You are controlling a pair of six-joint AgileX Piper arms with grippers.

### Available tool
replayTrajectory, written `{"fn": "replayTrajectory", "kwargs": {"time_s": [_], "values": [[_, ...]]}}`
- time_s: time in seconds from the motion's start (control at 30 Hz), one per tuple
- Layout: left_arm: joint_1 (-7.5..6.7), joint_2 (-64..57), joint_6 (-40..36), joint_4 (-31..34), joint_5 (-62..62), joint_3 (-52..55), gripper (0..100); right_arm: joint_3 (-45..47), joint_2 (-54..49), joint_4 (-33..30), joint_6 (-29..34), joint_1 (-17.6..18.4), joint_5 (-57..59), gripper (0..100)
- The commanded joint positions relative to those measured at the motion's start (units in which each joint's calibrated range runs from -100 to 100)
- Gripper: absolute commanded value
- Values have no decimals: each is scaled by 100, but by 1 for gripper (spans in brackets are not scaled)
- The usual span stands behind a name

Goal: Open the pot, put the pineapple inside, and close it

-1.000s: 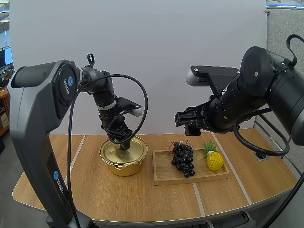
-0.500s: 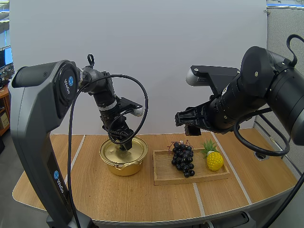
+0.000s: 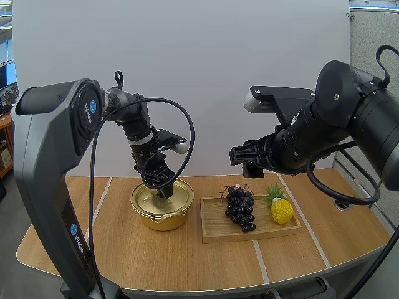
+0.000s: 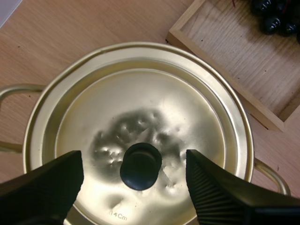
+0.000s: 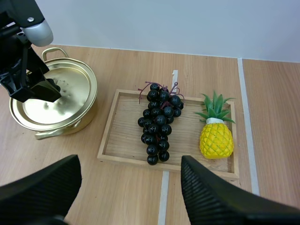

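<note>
Worktop (image 3: 187, 258) carries wooden tray (image 3: 215, 235) and pot (image 3: 161, 219), lid on. Right end effector (image 5: 127, 171) spread, hovering above tray. Grapes (image 3: 240, 208) and pineapple (image 3: 282, 210) in tray. Left end effector (image 4: 135, 161) spread, straddling lid knob (image 4: 140, 165).

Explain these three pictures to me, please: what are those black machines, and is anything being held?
These are two robot arms at a table, each ending in a two-fingered gripper. One picture looks down from above and behind them. The other two come from cameras on each arm's wrist. On the table stand a gold pot with its lid on, and a wooden tray holding grapes and a pineapple. The left gripper hangs open over the lid, one finger each side of its black knob, not pinching. The right gripper is open over the tray. Nothing is held.
</note>
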Motion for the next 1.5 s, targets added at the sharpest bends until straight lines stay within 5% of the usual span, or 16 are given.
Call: {"fn": "replayTrajectory", "kwargs": {"time_s": [0.0,0.83,0.9,1.0,1.47], "values": [[-19,16,39,-133,29,-48,100,-20,-20,16,-35,-26,-80,100],[-19,162,27,-277,199,-48,98,-20,-20,16,-35,-26,-80,100],[-19,162,8,-277,199,-48,65,-20,-20,16,-35,-26,-80,100],[-19,162,-3,-277,166,-48,2,-20,-20,16,-35,-26,-80,100],[-19,-288,-3,-220,138,-189,0,-20,-20,16,-35,-26,-80,100]]}}
